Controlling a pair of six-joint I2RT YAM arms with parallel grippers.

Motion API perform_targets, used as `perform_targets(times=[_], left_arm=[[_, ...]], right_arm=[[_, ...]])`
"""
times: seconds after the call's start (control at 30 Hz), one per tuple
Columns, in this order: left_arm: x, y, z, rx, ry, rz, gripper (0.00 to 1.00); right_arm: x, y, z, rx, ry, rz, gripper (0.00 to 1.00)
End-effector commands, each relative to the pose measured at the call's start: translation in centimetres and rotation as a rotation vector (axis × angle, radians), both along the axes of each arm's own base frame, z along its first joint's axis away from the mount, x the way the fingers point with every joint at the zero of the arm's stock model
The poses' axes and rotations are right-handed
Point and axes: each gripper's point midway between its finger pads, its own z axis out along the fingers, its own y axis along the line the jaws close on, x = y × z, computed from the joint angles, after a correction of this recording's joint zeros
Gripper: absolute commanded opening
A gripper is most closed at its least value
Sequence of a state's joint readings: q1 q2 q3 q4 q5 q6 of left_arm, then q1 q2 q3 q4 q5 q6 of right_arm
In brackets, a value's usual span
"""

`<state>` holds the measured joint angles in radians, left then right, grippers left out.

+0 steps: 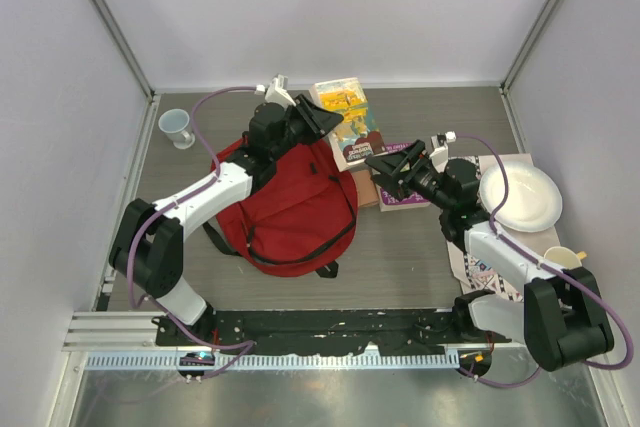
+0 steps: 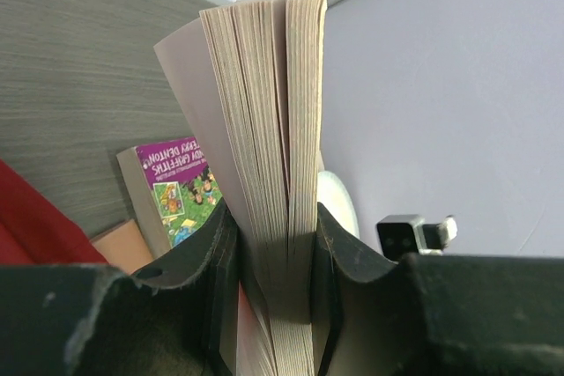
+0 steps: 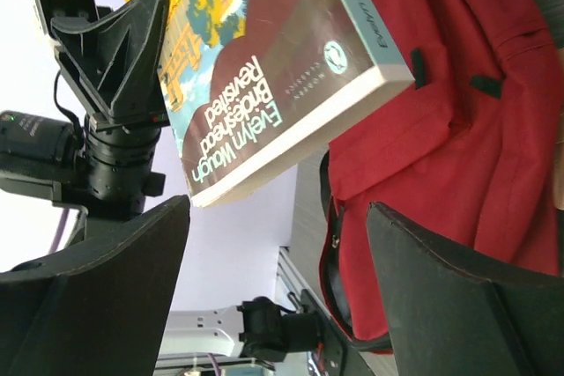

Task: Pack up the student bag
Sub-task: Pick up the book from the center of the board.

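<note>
The student bag, a red backpack with black straps, lies flat left of the table's centre. My left gripper is shut on a paperback book and holds it in the air above the bag's far right corner. In the left wrist view the book's page edges are clamped between the jaws of that gripper. My right gripper is open and empty, hovering right of the bag. Its wrist view shows the book's cover, the left gripper and the bag with its zip partly open.
A purple children's book and an orange-brown flat item lie under my right gripper. A white plate sits at the right on a patterned sheet. One cup stands far left and another near right.
</note>
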<state>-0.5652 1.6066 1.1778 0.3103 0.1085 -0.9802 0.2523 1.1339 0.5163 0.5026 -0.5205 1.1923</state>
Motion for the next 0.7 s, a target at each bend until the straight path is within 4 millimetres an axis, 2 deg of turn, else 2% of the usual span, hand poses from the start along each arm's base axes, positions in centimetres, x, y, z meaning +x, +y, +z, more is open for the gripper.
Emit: perform_targets(times=[0.0, 0.27, 0.5, 0.67], left_arm=[[-1.1, 1.4, 10.9, -0.263, -0.245, 0.036, 0.0], [-2.1, 1.3, 11.2, -0.397, -0.202, 0.006, 0.0], [-2.6, 0.1, 10.3, -0.405, -0.168, -0.023, 0.0], [-2.5, -0.3, 9.8, -0.411, -0.153, -0.029, 0.0]], right_arm=[[1.3, 0.5, 3.6, 0.177, -0.081, -0.069, 0.86], [2.4, 1.0, 5.0, 0.265, -0.162, -0.084, 0.87], [3.7, 1.5, 6.1, 0.29, -0.194, -0.08, 0.86], [3.9, 1.7, 7.6, 0.354, -0.233, -0.066, 0.76]])
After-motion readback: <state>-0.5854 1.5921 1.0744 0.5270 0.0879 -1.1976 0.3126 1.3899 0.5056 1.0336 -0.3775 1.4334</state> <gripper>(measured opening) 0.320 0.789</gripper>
